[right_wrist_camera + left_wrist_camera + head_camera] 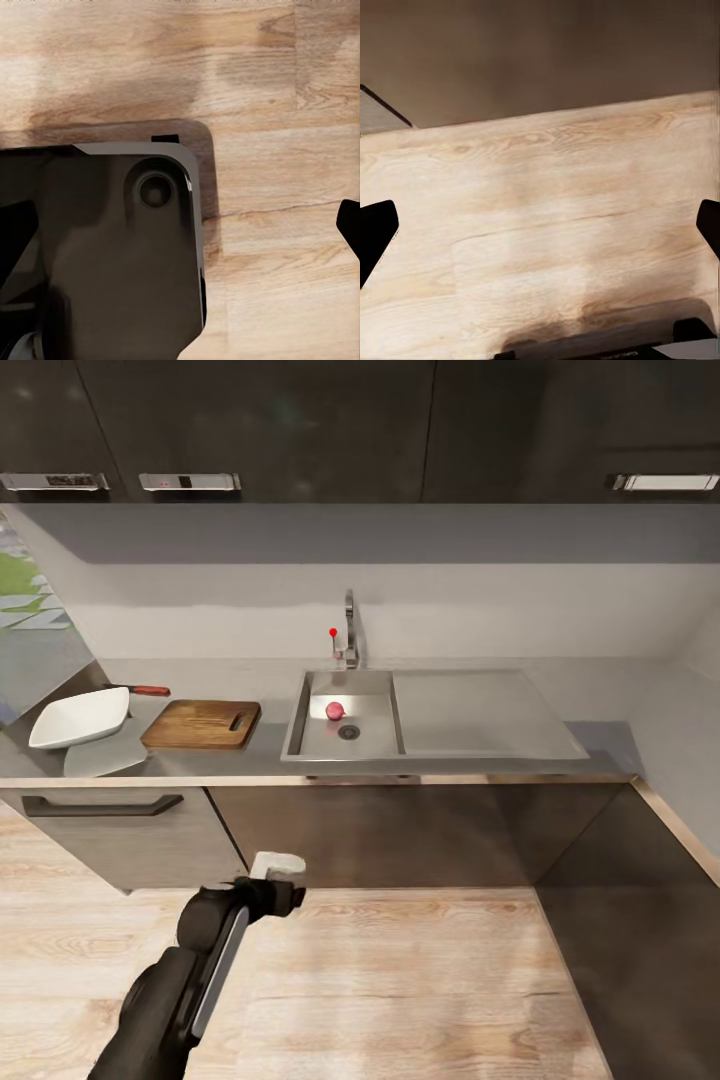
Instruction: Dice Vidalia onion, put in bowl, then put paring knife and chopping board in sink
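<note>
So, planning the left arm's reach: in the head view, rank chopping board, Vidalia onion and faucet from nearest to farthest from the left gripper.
1. chopping board, on the countertop above the left gripper.
2. Vidalia onion, in the sink basin.
3. faucet, behind the sink by the wall.

Pinkish-red onion (334, 710) in steel-grey sink (440, 745); brown grained board (201, 724); white bowl (80, 718); knife (140, 690) w/ red handle

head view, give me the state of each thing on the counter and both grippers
Vidalia onion: whole, in the sink beside the drain
chopping board: flat on the countertop, bare
paring knife: lying behind the bowl
bowl: upright, empty
left gripper: open, over floor
right gripper: open, holding nothing
</note>
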